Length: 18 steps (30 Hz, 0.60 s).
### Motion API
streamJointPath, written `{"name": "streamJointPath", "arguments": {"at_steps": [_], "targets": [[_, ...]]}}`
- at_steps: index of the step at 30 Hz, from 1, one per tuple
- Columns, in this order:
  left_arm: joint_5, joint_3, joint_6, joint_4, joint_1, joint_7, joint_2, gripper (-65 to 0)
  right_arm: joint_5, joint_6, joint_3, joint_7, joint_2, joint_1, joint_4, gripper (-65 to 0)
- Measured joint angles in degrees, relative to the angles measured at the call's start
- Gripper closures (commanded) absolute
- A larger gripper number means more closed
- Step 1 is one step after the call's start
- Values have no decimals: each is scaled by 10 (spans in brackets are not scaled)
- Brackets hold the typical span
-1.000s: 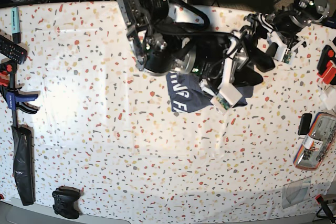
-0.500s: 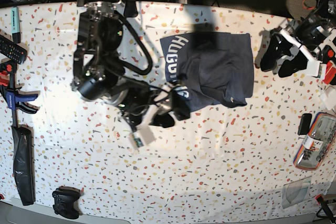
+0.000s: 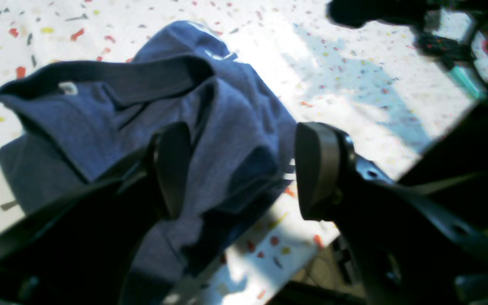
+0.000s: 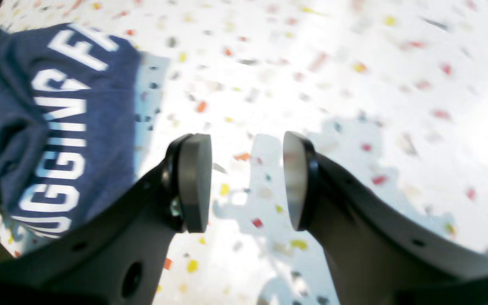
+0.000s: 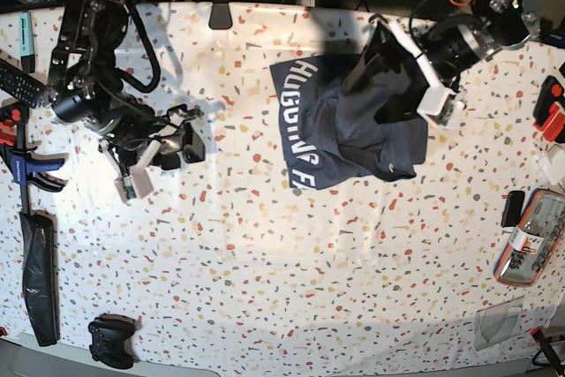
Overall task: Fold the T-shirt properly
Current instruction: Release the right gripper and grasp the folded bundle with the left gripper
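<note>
The left gripper [image 3: 235, 169] hung over the T-shirt [image 5: 353, 125], jaws wide, seemingly ready to pinch a rumpled edge; the right gripper [image 4: 247, 182], jaws apart and empty, waited over bare tabletop [image 5: 291, 262].

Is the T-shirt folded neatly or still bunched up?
Bunched. The T-shirt lies in a rumpled heap, its lettered side partly covered by creased layers.

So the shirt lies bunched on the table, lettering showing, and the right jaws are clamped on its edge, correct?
Not quite. The right gripper is open over bare table, clear of the shirt, as the right wrist view shows. The shirt does lie bunched with its lettering showing.
</note>
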State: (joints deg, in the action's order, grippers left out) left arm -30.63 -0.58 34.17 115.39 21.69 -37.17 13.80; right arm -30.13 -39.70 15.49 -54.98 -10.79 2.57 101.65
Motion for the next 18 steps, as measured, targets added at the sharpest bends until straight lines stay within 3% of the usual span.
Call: {"name": "streamJointPath", "arguments": {"at_steps": [7, 10, 12, 16, 18], "targets": [[114, -93, -97, 0, -48, 3, 0, -373, -12, 0, 6, -16, 3, 5, 0, -276], [120, -98, -105, 0, -52, 3, 0, -358, -11, 0, 6, -17, 2, 4, 0, -276], [120, -98, -107, 0, -52, 0, 0, -287, -12, 0, 6, -17, 2, 4, 0, -276], [122, -98, -106, 0, -52, -6, 0, 0, -12, 0, 6, -15, 2, 5, 0, -276], [122, -97, -107, 0, -51, -14, 0, 0, -13, 0, 6, -8, 1, 5, 0, -276]]}}
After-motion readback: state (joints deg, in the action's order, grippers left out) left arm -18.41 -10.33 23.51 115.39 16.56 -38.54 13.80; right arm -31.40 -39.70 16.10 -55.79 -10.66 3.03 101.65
